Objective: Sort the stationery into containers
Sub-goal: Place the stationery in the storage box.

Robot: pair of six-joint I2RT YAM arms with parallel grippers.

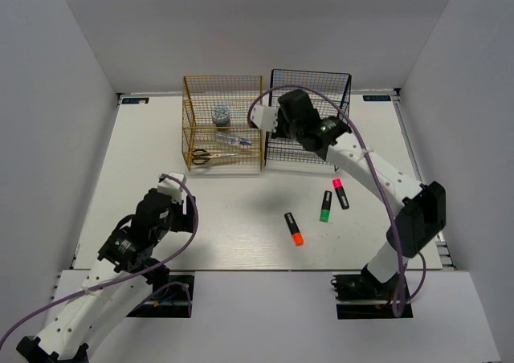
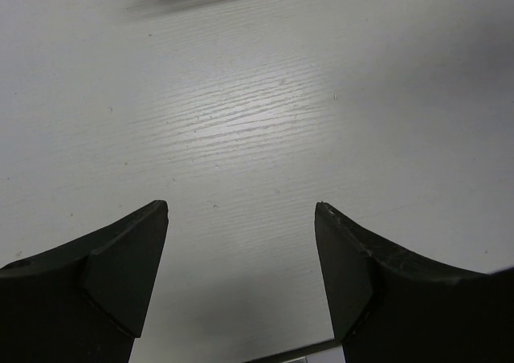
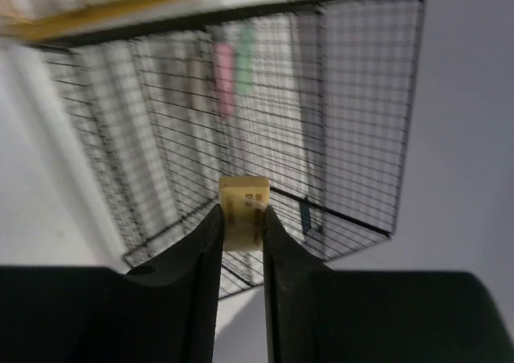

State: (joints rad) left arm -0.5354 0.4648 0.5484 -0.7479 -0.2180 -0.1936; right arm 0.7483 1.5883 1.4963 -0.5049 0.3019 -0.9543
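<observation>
The right hand (image 3: 242, 218) is pinching a small tan rectangular eraser (image 3: 244, 196) between its two black fingers. The upper part of the eraser stands out past the fingertips. I think it is gripped by the lower end so that the free end goes first and it can fall when the fingers part.

In the right wrist view the eraser is at the centre of the frame, directly in front of the black wire-mesh shelf rack (image 3: 353, 122), which fills the upper half. I cannot tell whether it is already above a tier or only facing the rack's wall. Inside this rack, at upper centre, a pale pink highlighter (image 3: 224, 78) and a pale green highlighter (image 3: 244, 54) appear blurred, so it seems to be the place for markers and erasers.

In the top view the gold-yellow wire-mesh rack (image 1: 223, 78) stands just left of it, with black-handled scissors (image 1: 205, 157), a bluish tape roll (image 1: 222, 115) and a clear tube (image 1: 233, 140) inside.

Three black-bodied highlighters, with orange (image 1: 294, 229), green (image 1: 325, 206) and pink (image 1: 340, 193) ends, lie on the white surface (image 1: 233, 234) at lower centre-right, well apart from both hands.

The left hand (image 2: 241, 214) is spread and holds nothing. It is at the lower left, above the bare surface, probably waiting out of the way.
</observation>
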